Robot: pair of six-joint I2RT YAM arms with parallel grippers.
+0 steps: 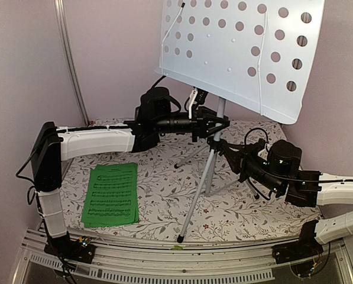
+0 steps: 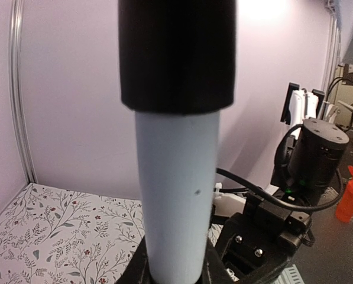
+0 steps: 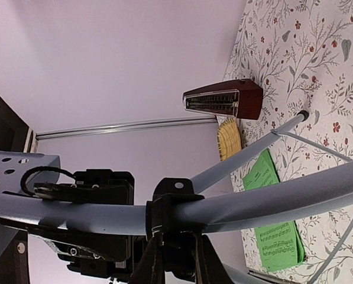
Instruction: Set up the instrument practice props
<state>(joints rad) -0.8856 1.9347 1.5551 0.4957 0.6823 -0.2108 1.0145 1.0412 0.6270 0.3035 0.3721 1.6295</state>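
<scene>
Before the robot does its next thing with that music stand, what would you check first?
1. The left hand clamps the music stand pole: ok.
2. The right hand clamps lower, at the leg collar: ok.
3. Stand upright, legs spread: ok.
4. Every foot resting on the table: cannot tell.
5. The green booklet placed on the stand: not ok, it lies flat on the table.
6. The metronome standing upright: ok.

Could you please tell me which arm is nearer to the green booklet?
Left. The left arm runs just beyond the booklet's far edge, its base beside it; the right arm lies on the other side of the stand, well away.
</scene>
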